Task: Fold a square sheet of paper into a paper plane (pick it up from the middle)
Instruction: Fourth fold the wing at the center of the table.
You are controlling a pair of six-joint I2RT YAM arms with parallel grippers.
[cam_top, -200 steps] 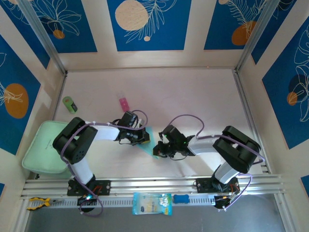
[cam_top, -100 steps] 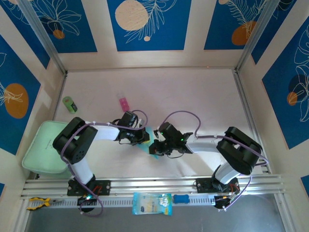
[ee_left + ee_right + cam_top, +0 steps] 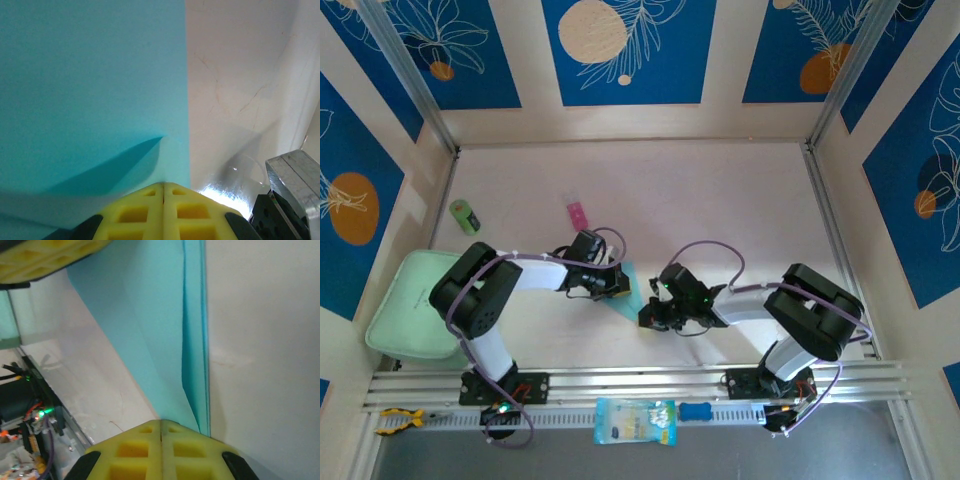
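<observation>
Near the front edge of the table (image 3: 720, 200), about mid-width, the folded sheet of paper (image 3: 628, 283) lies flat btwn both arms. The right hand (image 3: 648, 316), pushed in over the sheet half a sec ago, now sits back toward the front-right, tips pinched shut w/ nothing held, at the folded edge. The left hand (image 3: 617, 285) hasn't moved: shut too, tips pressing the sheet down. Probably a crease-pressing stroke just finished; already a pointed dart shape. Paper: thin, matte cyan, smooth, w/ a long straight doubled strip along one side, slightly lifted; table pale, scuffed
</observation>
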